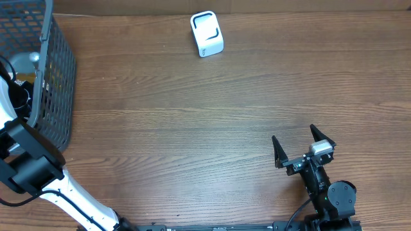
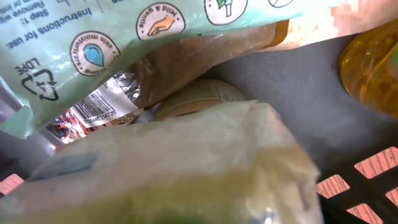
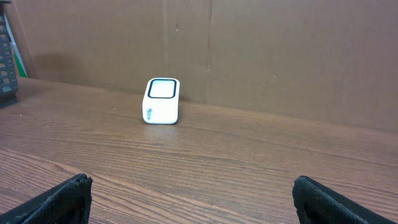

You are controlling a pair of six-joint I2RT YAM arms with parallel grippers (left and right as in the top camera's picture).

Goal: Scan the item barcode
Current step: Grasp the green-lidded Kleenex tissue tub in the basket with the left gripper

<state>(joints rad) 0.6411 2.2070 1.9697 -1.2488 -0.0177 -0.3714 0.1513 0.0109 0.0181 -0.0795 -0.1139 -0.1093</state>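
**Left arm digging in the basket, scanner waiting**

At the lower right of the overhead frame the right hand (image 1: 293,132) is hovering over the tabletop (image 1: 192,128) with its two dark fingers spread wide apart and nothing between them. At the lower left, the white left arm (image 1: 64,189) is reaching up into the grey slotted plastic basket (image 1: 58,83) in the upper left corner. Its hand is not showing in any view, so whether it is apart or clamped cannot be told.

In the left wrist view, a soft, pale, blurred pouch (image 2: 186,162) is filling the lower half. Behind it are lying a crinkled foil packet (image 2: 99,106) carrying a printed barcode, a brown bag (image 2: 199,56), a glossy mint-green pouch (image 2: 112,37) with round icons, and a translucent yellow bottle (image 2: 373,62) at the upper right.

The small, rounded white scanner (image 1: 207,34) is sitting at the top centre of the wood-grain tabletop, well apart from both arms.

The picking step seems to be under way. The next move is probably calling for a firm hold on one item, then lifting it clear and turning its barcode toward the scanner window.
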